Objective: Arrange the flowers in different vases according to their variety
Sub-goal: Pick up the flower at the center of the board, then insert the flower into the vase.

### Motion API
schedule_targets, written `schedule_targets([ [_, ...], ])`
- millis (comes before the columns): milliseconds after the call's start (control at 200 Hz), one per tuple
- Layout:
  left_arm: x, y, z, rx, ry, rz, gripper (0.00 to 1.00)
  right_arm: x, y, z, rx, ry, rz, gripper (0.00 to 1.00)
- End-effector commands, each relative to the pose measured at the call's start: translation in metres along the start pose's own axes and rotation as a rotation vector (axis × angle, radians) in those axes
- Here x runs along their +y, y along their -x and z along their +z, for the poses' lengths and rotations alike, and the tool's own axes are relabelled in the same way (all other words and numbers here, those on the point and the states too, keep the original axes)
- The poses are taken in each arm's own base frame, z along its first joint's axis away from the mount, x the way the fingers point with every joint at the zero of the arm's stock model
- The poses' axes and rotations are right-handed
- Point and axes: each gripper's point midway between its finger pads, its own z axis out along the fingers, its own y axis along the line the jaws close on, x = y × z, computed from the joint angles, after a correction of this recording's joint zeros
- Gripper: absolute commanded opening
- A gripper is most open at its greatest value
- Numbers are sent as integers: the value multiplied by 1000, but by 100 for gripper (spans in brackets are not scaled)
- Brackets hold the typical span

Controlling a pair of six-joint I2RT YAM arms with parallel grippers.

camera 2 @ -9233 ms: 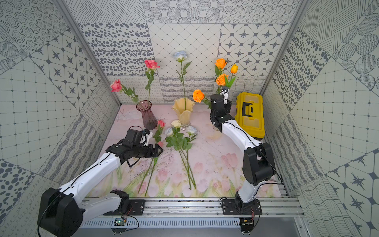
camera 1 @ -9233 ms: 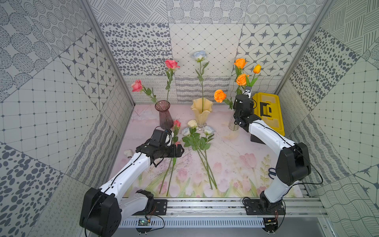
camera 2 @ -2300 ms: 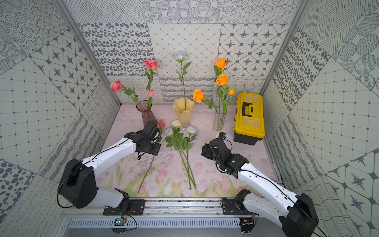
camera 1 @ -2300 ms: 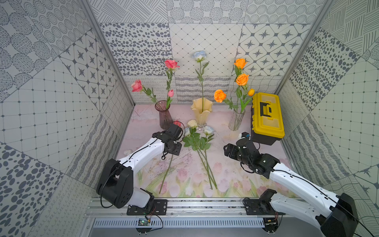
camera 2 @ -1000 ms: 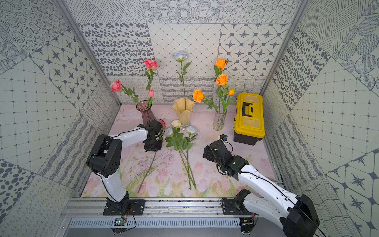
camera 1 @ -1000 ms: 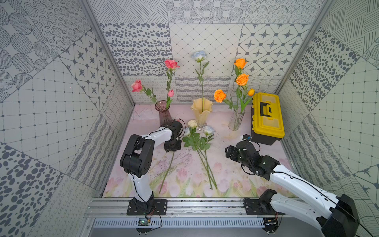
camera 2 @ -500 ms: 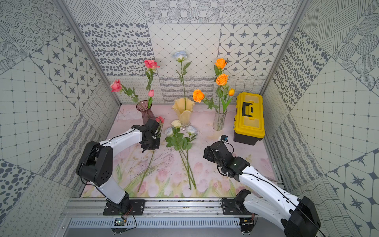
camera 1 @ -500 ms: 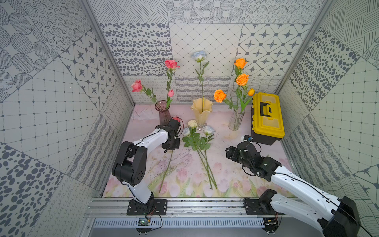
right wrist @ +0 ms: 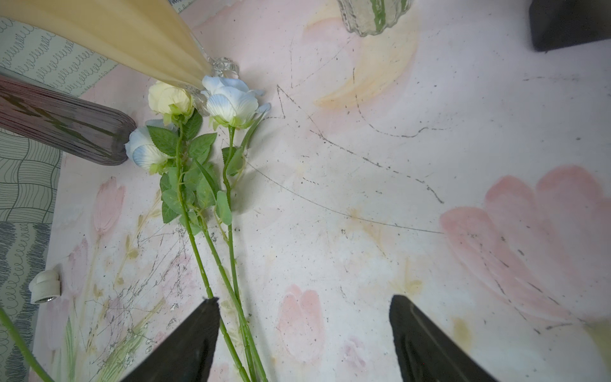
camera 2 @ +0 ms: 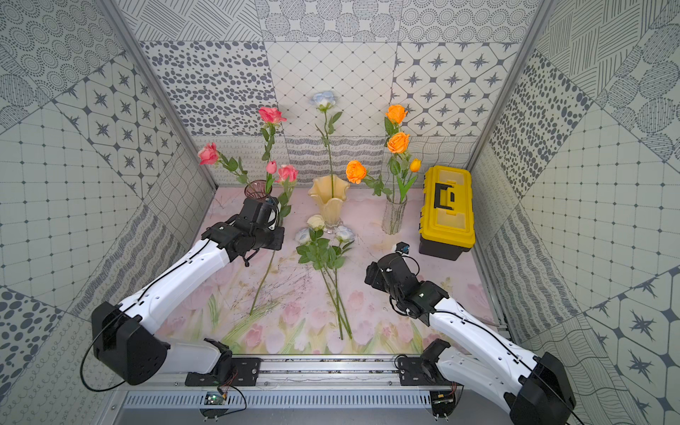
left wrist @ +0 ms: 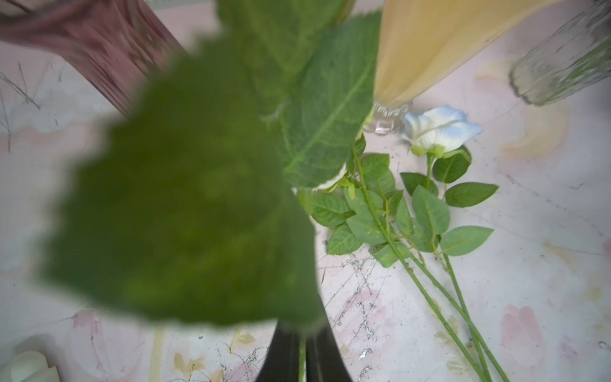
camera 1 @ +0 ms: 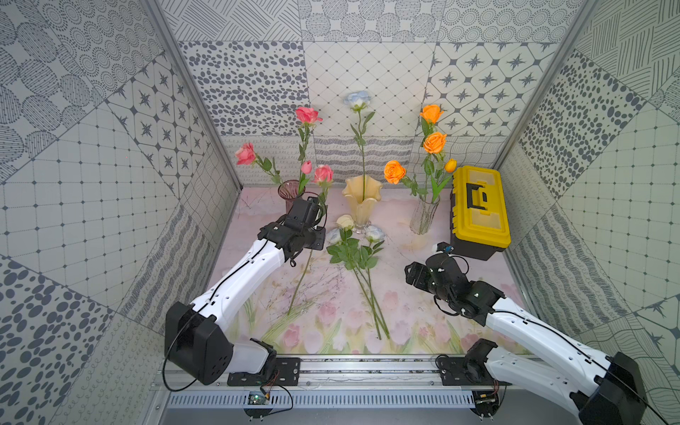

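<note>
Now your left gripper (left wrist: pixel 302 344), clamped on the pink rose (camera 1: pixel 323 173), has lifted its bloom beside the purple vase (camera 1: pixel 290 190); right gripper (right wrist: pixel 303 299) gapes empty.

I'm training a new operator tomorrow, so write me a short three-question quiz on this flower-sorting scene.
1. True or false: the left pincer is shut on the green stem of a pink artificial rose.
2. How many pale long-stemmed roses lie flat on the tulip-printed pink mat?
3. The right pincer is: A) open and empty; B) shut on a stem; C) gripping a vase.
Key: 1 true; 2 three; 3 A.
</note>
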Motion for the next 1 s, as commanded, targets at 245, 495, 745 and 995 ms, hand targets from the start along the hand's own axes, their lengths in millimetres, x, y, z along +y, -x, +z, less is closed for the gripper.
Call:
schedule_targets([
  [245,-15,156,-122,-662,-87,60,0,5,6,-2,-28,19,15,85],
  [495,-5,235,-179,-924,-2,156,0,5,8,-3,-38,18,13,85],
  [745,27,288,-214,-1119,89,173,0,4,7,-3,-35,18,16,85],
  [995,52,304,-200,-1205,102,117,0,4,11,-4,-47,15,14,86],
])
